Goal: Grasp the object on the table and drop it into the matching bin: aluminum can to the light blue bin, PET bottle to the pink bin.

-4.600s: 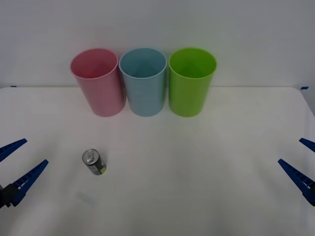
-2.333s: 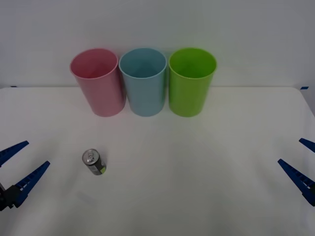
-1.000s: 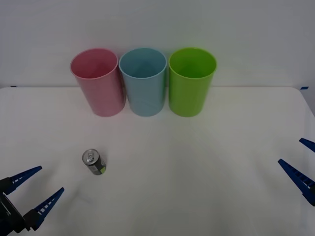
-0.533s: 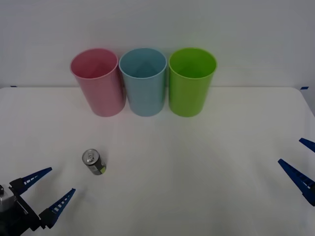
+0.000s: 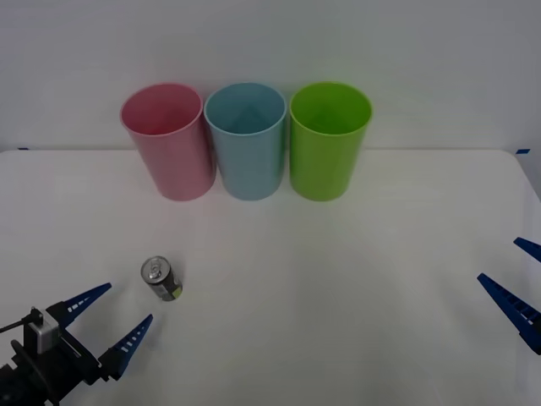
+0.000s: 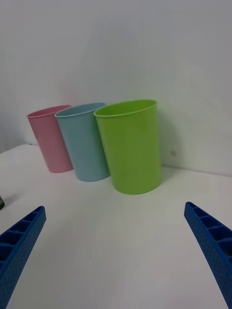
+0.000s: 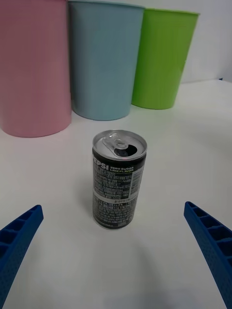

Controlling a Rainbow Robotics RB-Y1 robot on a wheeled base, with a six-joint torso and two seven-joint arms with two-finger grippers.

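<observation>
The small dark grey-black aluminium drink can (image 5: 161,280) with its silver pull-tab top stands upright on the wide white bench (image 5: 338,279), well in front of the bins. The left gripper (image 5: 110,322) sits low just in front and to the left of it with its blue ribbed fingers (image 5: 130,345) spread wide and holding nothing. To grasp well, it should probably advance straight until the can is centred between the fingers, then close on the mid-body so the can does not tip. The can belongs in the tall, smooth light blue plastic bin (image 5: 246,139), which stands tightly between the pink plastic bin (image 5: 168,139) and a lime green plastic bin (image 5: 328,139), so the release likely needs careful centring. Nothing lies between can and bins. The right gripper (image 5: 517,288) waits at the bench's right edge, wide open and empty.
</observation>
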